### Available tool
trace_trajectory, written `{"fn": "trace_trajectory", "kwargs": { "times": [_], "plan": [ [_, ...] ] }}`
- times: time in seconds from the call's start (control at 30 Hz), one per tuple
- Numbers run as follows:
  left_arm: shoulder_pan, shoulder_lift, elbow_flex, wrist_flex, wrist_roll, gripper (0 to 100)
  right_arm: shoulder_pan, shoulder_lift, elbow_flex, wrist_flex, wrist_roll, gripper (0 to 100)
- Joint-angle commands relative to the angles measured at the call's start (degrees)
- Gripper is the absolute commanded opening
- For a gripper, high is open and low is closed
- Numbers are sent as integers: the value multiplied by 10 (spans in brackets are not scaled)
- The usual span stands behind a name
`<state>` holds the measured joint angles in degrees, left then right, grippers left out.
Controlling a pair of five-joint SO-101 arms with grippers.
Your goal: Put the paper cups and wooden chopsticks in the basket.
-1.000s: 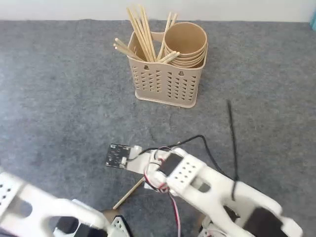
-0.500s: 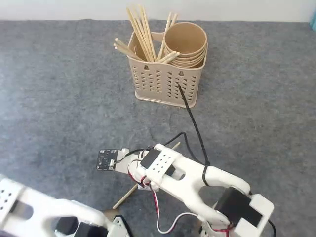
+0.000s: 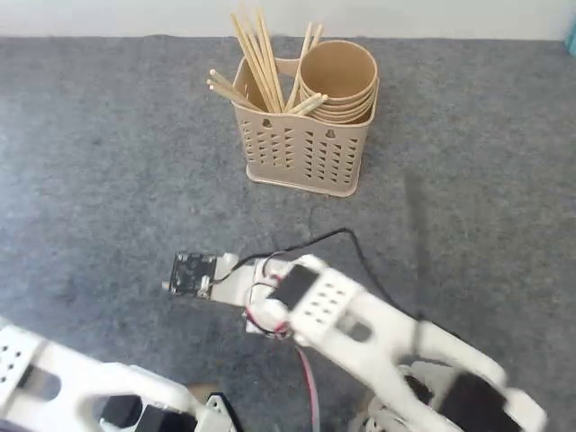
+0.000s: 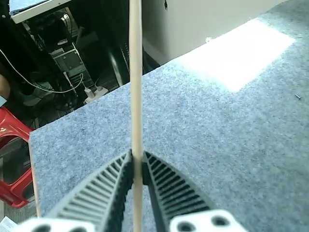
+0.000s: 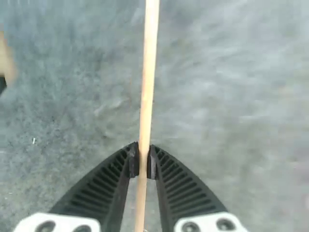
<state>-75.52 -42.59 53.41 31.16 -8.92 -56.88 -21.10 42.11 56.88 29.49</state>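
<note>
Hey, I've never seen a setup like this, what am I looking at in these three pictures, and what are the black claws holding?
These are two small robot arms at a table. The high view looks down from a fixed camera: a white arm over a grey mat, and a basket holding paper cups and chopsticks. The other two come from cameras on each arm's wrist, looking along its claw. The left gripper is shut on a wooden chopstick; the right gripper is shut on a second chopstick.
</note>
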Motion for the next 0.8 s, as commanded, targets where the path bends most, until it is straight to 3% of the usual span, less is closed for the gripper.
{"fn": "trace_trajectory", "kwargs": {
  "times": [0.0, 0.1, 0.3, 0.6, 0.77],
  "plan": [
    [20, -22, -8, 15, 7, 12, 33, -209, -18, 22, 2, 8],
    [55, -24, -15, 40, 7, 12, 55, -314, -18, 18, -8, 8],
    [155, -24, -80, 150, 25, 12, 97, -448, -18, -81, -146, 8],
    [327, -24, -173, 222, 133, 12, 166, -465, -13, -313, -307, 8],
    [401, -24, -197, 222, 200, 12, 211, -432, 24, -511, -387, 8]
  ]
}}
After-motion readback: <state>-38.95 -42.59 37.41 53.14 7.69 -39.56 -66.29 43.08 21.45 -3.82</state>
